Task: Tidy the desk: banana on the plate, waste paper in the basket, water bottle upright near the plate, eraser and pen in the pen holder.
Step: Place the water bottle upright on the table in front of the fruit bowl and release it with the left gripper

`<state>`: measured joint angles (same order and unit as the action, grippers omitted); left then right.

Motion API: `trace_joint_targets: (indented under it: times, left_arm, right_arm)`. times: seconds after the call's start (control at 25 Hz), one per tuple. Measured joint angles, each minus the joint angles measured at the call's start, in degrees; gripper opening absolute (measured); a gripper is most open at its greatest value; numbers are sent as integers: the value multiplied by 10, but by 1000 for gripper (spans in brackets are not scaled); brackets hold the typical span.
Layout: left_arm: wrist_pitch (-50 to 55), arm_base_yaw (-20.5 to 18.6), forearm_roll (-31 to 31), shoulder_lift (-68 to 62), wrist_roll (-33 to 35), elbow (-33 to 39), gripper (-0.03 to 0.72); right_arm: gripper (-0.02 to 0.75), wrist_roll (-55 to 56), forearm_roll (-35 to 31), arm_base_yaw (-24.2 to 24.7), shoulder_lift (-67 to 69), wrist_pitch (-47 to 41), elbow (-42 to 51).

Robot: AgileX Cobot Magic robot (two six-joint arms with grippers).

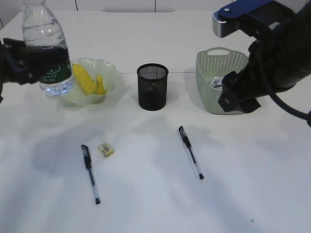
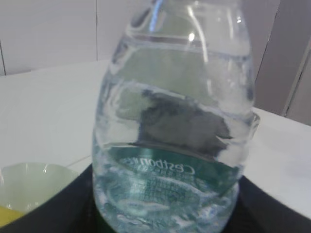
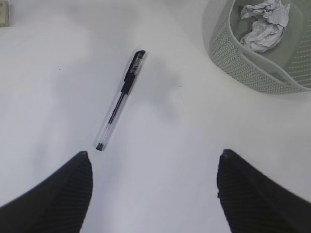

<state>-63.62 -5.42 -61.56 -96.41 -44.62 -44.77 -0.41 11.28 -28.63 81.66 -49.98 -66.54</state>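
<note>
My left gripper (image 1: pixel 22 63) is shut on the clear water bottle (image 1: pixel 46 46), which it holds upright above the table just left of the pale green plate (image 1: pixel 108 73); the bottle fills the left wrist view (image 2: pixel 175 145). A yellow banana (image 1: pixel 85 80) lies on the plate. The black mesh pen holder (image 1: pixel 152 87) stands mid-table. Two pens lie in front, one at the left (image 1: pixel 90 173) and one at the right (image 1: pixel 190 151), (image 3: pixel 120 99). A small eraser (image 1: pixel 106 149) lies between them. My right gripper (image 3: pixel 153 167) is open above the table by the green basket (image 1: pixel 204 63), which holds crumpled paper (image 3: pixel 265 24).
The white table's far edge meets a pale wall at the back. The right arm's bulk hangs over the basket's right side. The plate's rim also shows in the left wrist view (image 2: pixel 29 174).
</note>
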Motion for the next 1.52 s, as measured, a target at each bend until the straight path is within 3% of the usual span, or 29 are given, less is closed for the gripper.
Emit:
trace_joint_targets:
  times: [0.88, 1.52]
  left_arm:
    - [0, 0, 71, -197, 161, -2, 410]
    - [-26, 0, 120, -267, 208, -8, 410]
  right_arm:
    - [587, 11, 1, 0, 0, -1, 0]
    - [586, 14, 0, 0, 0, -10, 0]
